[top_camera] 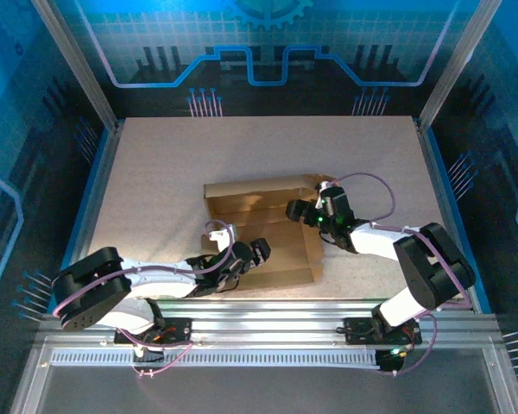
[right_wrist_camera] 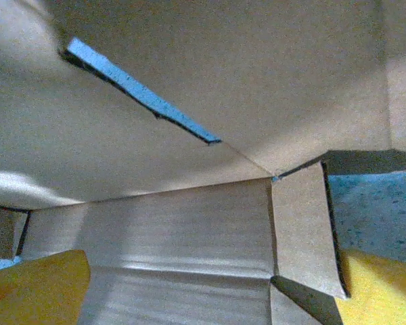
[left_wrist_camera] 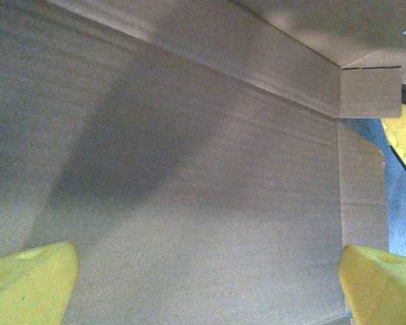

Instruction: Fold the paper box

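Note:
The paper box (top_camera: 268, 233) is plain brown cardboard, partly folded, lying mid-table with its far wall raised and flat panels reaching toward me. My left gripper (top_camera: 252, 256) hovers low over the near panel, by its left edge. In the left wrist view its yellow fingers (left_wrist_camera: 28, 284) stand wide apart over flat cardboard (left_wrist_camera: 189, 169), so the left gripper (left_wrist_camera: 206, 291) is open. My right gripper (top_camera: 304, 210) sits at the box's right end beside the raised wall. In the right wrist view it (right_wrist_camera: 210, 291) is open too, facing a creased panel (right_wrist_camera: 183, 223) and a small side flap (right_wrist_camera: 301, 223).
The beige table (top_camera: 155, 164) extends around the box on all sides. A metal frame rail (top_camera: 268, 315) runs along the near edge and blue enclosure walls (top_camera: 268, 60) stand behind. A narrow slot (right_wrist_camera: 139, 91) cuts through the raised cardboard.

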`<action>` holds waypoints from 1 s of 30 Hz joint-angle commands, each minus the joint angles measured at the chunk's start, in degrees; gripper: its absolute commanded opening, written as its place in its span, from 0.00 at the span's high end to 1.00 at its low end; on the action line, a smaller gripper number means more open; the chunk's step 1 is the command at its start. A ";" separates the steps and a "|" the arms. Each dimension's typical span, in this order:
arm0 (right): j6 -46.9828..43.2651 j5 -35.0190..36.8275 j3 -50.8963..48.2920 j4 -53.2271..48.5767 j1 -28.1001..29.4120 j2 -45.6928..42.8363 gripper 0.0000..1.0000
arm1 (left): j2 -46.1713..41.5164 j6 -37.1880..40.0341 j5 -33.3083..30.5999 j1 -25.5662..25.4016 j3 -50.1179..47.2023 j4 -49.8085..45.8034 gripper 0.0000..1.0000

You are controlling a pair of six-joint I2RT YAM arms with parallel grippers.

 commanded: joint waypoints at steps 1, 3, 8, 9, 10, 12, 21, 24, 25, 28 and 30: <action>-2.10 -0.08 2.12 2.44 2.04 0.66 0.08 | 0.54 0.36 1.98 -0.70 0.50 -4.53 0.01; -2.08 0.28 2.15 2.79 2.44 0.75 0.08 | 0.63 0.41 2.09 -0.68 0.63 -4.53 0.00; -0.19 -0.13 0.61 7.68 2.59 1.75 0.08 | 0.94 0.24 2.52 -0.70 0.63 -4.17 0.01; 0.24 -0.64 0.36 8.97 2.54 2.02 0.08 | 1.00 0.09 2.61 -0.65 0.63 -4.09 0.01; 0.73 -1.13 0.22 10.33 2.51 2.40 0.09 | 1.03 0.16 2.69 -0.69 0.69 -4.02 0.00; 1.57 -1.42 -0.05 12.21 2.54 2.84 0.09 | 1.11 0.00 2.86 -0.73 0.63 -4.03 0.01; 5.82 -8.98 -1.47 20.37 0.00 5.45 0.13 | 1.03 -0.61 2.97 -0.69 0.23 -4.01 0.01; 6.30 -11.73 -1.63 19.72 -0.60 5.61 0.19 | 1.11 -0.58 2.96 -0.69 0.32 -3.93 0.01; 6.19 -12.08 -1.69 18.86 -0.69 5.43 0.20 | 1.11 -0.56 2.96 -0.69 0.32 -3.97 0.00; 6.13 -13.07 -3.12 17.71 -1.30 4.21 0.22 | 1.29 -0.59 2.99 -0.69 0.46 -4.03 0.01; 5.47 -12.16 -3.73 13.56 -1.69 2.50 0.23 | 1.38 -0.69 3.05 -0.69 0.45 -3.91 0.01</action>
